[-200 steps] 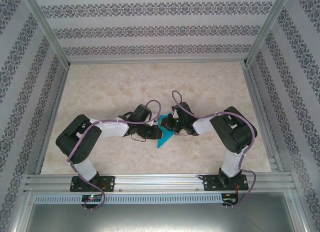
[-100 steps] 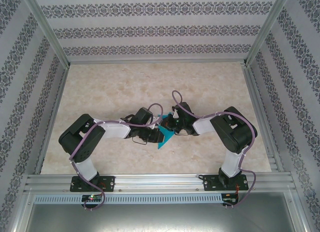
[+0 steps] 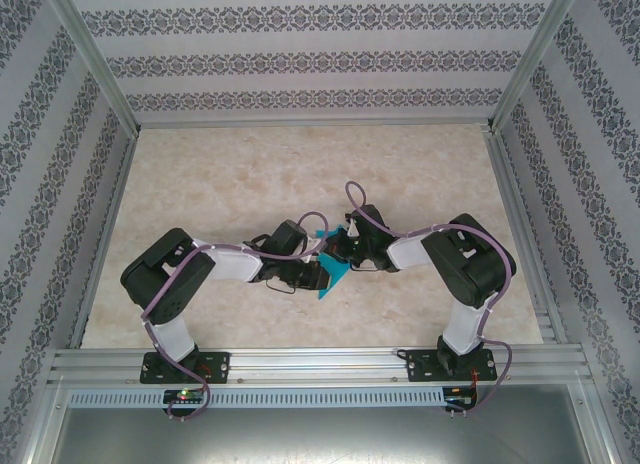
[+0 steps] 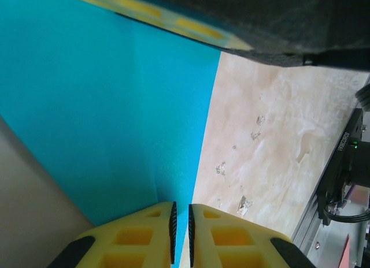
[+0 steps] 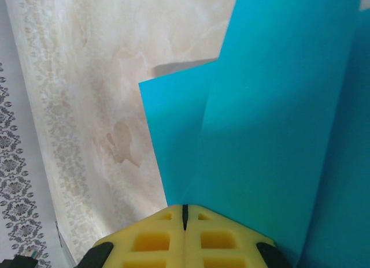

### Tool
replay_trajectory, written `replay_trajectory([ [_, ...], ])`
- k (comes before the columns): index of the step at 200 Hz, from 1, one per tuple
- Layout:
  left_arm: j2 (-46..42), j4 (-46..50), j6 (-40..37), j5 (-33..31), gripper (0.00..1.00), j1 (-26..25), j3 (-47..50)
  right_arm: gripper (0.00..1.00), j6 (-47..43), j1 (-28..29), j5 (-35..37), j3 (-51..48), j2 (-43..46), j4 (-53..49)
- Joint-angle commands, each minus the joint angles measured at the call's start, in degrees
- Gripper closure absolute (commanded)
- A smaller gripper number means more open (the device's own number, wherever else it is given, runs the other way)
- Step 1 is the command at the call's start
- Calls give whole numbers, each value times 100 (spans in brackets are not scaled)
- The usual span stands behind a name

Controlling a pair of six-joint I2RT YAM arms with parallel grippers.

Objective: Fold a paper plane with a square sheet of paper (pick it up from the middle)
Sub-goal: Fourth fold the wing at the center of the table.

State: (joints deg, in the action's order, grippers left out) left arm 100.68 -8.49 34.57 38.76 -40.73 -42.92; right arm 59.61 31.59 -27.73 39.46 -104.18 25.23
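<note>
- Nearest, both arms rise from the rail at the near edge of the table (image 3: 250,174) and bend inward toward each other.
- Just beyond, at mid-table, the left gripper (image 4: 180,209) has its jaws almost together with only a sliver of gap. It appears poised to pinch the sheet of paper (image 4: 104,106) at its edge, beside a crease.
- Opposite it, the right gripper (image 5: 185,209) is clamped tight on the same sheet where two layers overlap.
- The sheet spans between the two grippers and lies on the table, casting a shadow, with one corner pointing toward the near side.
- As a judgement, the pick-up is done and at least one fold is in. No pointed nose or wings show, so most of the creasing is left.
</note>
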Motion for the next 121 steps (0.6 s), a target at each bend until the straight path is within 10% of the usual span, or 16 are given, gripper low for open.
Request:
replay_trajectory([
  [1, 79, 41, 86, 70, 83, -179, 215, 100, -194, -127, 475, -323, -182, -775],
  [121, -287, 397, 165, -123, 83, -730, 624, 100, -274, -206, 567, -411, -200, -797],
])
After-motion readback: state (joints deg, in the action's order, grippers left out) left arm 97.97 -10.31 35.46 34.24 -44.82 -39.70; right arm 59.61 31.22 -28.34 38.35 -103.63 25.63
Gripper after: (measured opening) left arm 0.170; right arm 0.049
